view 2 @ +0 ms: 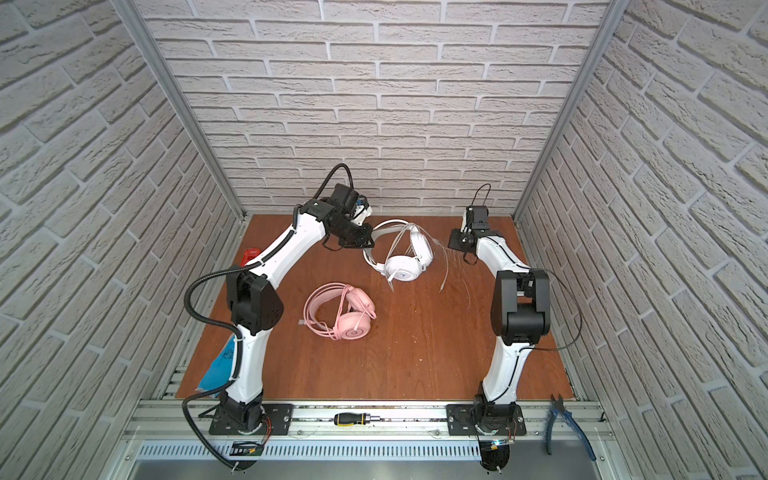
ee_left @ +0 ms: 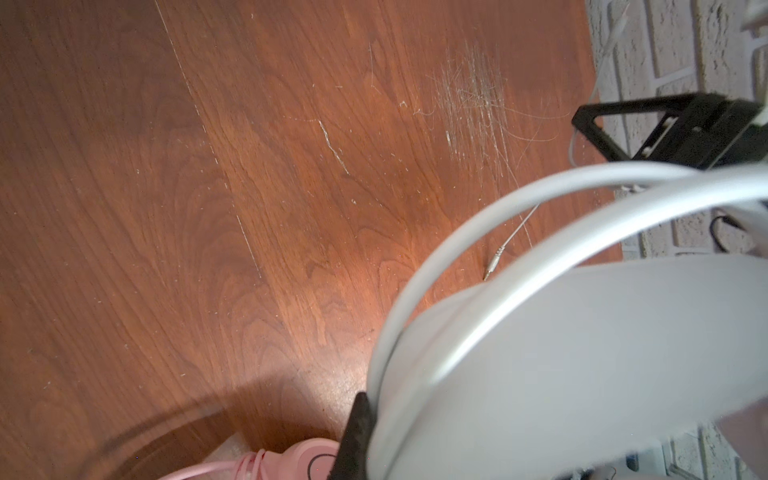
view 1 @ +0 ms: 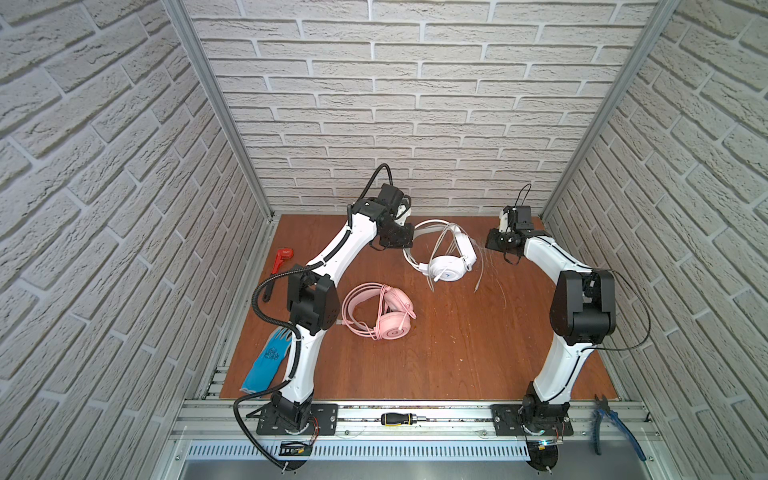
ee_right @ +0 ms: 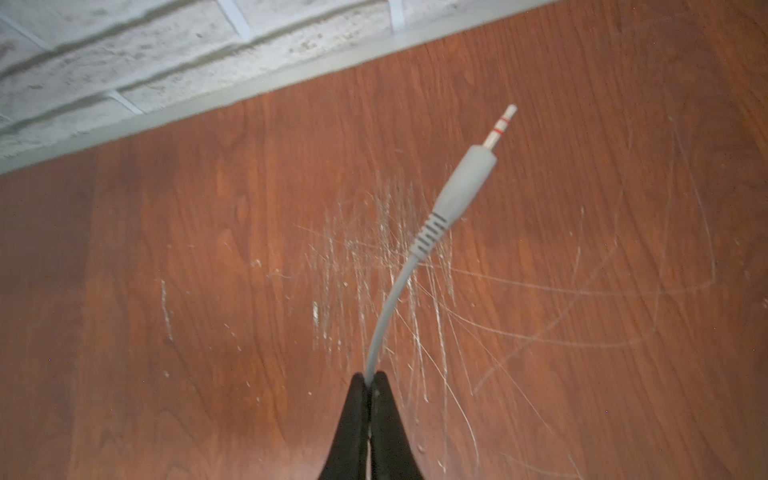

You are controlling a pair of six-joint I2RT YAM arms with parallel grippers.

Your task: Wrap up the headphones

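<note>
Broadly, the brown wooden table [view 1: 457, 353], smooth but scratched pale towards the far right, is carrying both sets. The white headphones [view 1: 448, 268] are sitting at the far middle, between the two arms. The pink headphones [view 1: 390, 328] are lying nearer and to the left, well apart from them, with their thin pink lead seemingly wound about the band and cups.

Both are looking like light, hard, glossy plastic with round padded cups, so they are likely sliding easily on the slick wood unless one arm is steadying them. The left gripper [view 1: 407, 245] is clamped together on the white headband [ee_left: 582, 332], a broad strap under two springy wire hoops. That is a sound place to hold, since it is firmer than the cushions.

The right gripper [ee_right: 369, 380] is pinching its jaws tight on the white cable [ee_right: 386, 316] a little behind the plug [ee_right: 469, 174]. The cable is thin, round, limp and smooth, so I am judging that it could be slipping through a loose pinch, or kinking under a hard pull. Gripping near the ribbed collar is giving the best control. The plug's metal tip is pointing free and touching nothing. A second small plug [ee_left: 492, 266] is lying loose on the wood near the white cups.
</note>
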